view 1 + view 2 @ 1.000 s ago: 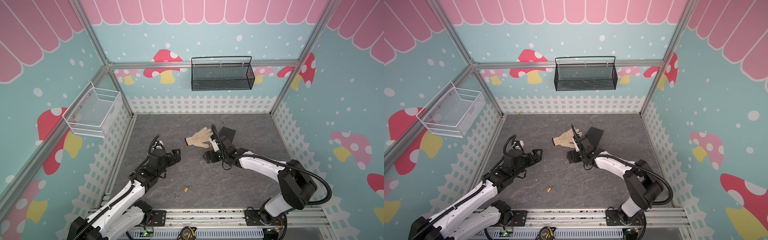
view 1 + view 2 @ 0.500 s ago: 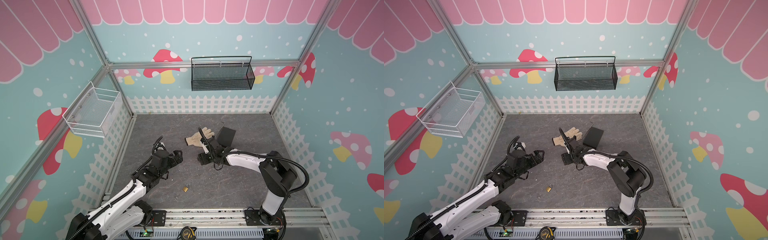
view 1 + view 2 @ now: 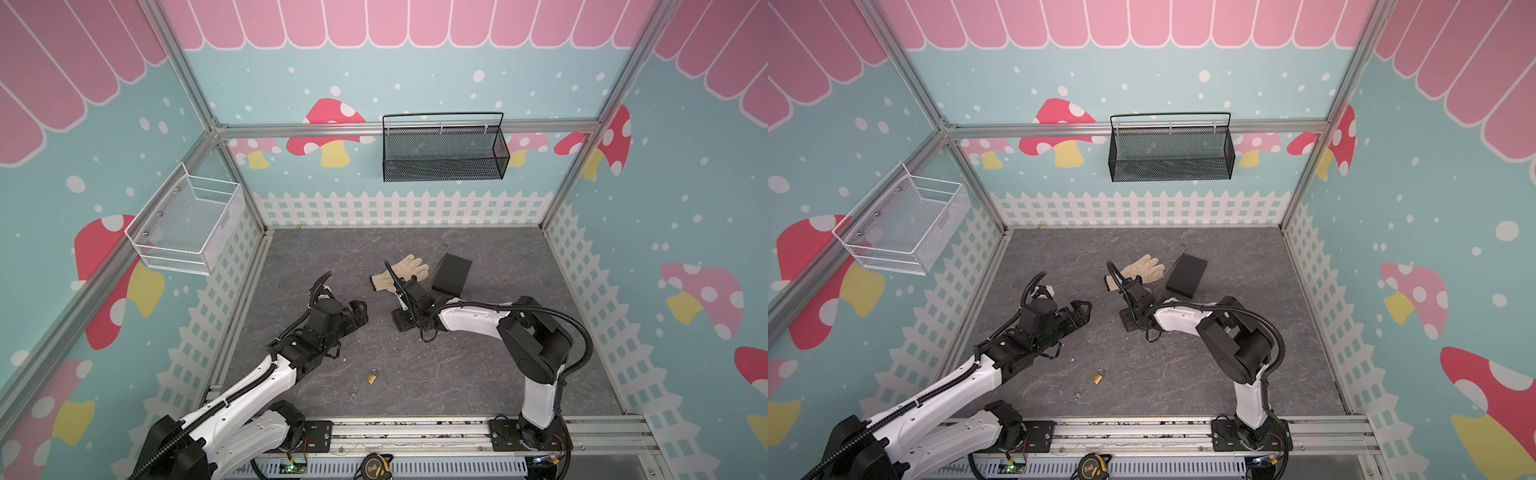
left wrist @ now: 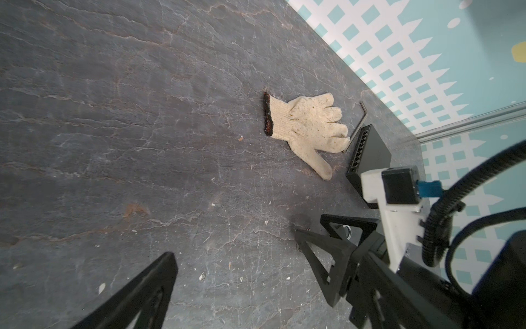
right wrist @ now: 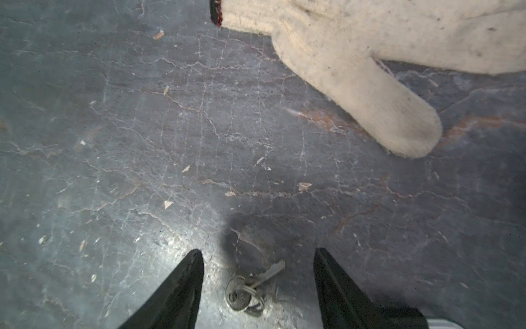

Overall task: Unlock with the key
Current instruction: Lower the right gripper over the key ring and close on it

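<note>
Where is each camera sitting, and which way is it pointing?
Top views: high above the arm bases, looking down at the grey floor with the padlock; both arms, left gripper and right gripper, show.
Left wrist: low, facing the glove and network switch; both own fingers and the right gripper show.
Right wrist: close above the floor, on the keys between its own fingers.
Shared: both wrist views show the glove.

One padlock (image 3: 371, 377), keyring (image 5: 244, 293), glove (image 3: 401, 272), box (image 3: 452, 274); two baskets (image 3: 442, 164) (image 3: 174, 249).

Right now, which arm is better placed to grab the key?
Right. The key lies on the floor between the right gripper's parted jaws; the left gripper hangs open, well apart from it.
</note>
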Motion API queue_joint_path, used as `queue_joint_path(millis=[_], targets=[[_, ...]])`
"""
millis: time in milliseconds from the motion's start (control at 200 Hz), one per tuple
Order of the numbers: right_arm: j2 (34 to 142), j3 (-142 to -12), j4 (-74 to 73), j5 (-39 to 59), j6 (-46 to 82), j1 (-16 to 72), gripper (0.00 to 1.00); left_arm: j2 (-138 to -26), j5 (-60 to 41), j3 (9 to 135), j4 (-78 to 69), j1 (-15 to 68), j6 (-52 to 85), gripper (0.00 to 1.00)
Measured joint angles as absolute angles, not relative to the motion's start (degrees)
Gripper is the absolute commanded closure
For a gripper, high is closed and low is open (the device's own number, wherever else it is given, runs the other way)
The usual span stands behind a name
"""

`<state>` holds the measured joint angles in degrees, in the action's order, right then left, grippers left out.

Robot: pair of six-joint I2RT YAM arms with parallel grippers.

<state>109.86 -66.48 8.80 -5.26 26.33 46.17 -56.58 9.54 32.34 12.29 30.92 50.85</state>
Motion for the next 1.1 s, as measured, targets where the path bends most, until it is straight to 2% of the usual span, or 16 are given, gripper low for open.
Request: queue_joint_path(millis=[550,765,1101], targets=[[110.7,-66.1,10.0,-11.0,26.3,48.1,0.43,-58.0,9.6,32.9,12.3,31.6,52.2,0.0],[106.3,-61.1,11.4,-11.1,26.4,48.1,0.47,-58.6,9.6,33.3,12.3,32.0,52.4,0.0],[102.5,-59.5,12.9,-8.0,26.2,48.1,0.47,-59.4,9.6,34.9,12.3,32.8,52.5,0.0]])
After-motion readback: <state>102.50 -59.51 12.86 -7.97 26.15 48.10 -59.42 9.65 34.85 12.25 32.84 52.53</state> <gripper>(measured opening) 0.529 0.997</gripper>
